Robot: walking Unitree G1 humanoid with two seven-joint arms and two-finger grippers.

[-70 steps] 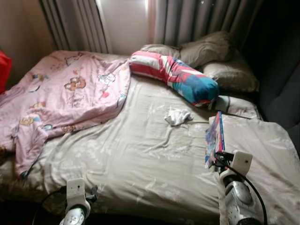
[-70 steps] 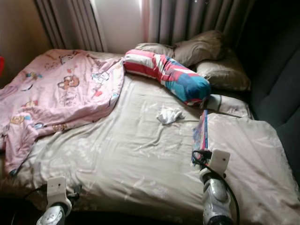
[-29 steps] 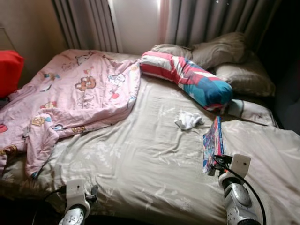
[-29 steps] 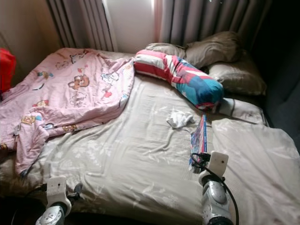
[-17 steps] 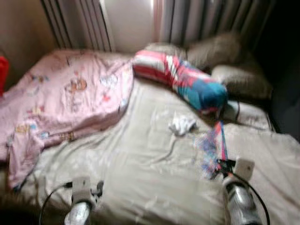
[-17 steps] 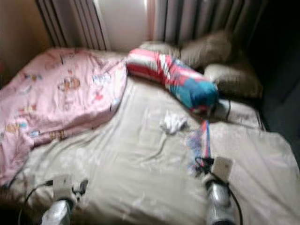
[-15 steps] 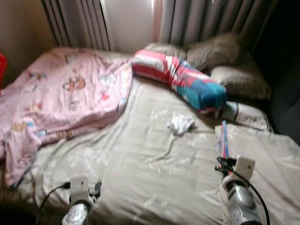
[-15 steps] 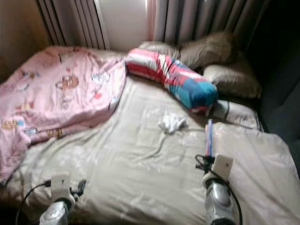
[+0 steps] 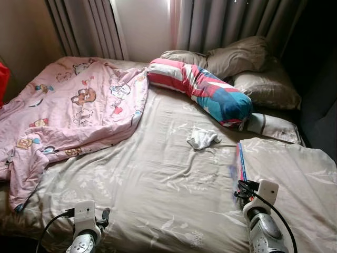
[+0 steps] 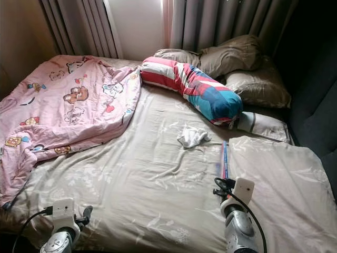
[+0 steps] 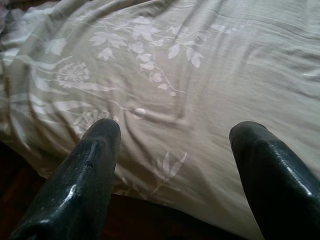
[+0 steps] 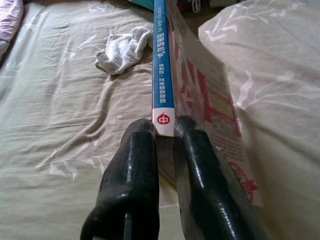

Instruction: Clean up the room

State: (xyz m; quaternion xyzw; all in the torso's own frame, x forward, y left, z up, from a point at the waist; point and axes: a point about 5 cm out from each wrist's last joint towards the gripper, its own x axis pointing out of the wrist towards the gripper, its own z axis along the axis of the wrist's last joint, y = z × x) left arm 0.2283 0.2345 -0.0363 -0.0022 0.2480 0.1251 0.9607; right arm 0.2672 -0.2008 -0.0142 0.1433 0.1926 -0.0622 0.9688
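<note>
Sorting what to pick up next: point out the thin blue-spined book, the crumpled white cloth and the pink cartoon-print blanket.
thin blue-spined book [image 12: 163, 60], right wrist view, on its blue spine.
crumpled white cloth [image 9: 201, 139], left eye view, on its bunched middle.
pink cartoon-print blanket [image 9: 79, 105], left eye view, on its spread-out middle.

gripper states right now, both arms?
Left gripper: open, holding nothing, over the bed sheet near its edge.
Right gripper: closed on the thin book, gripping its spine end.

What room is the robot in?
Most likely a bedroom: a big bed with a pink cartoon blanket, pillows by the curtains.
</note>
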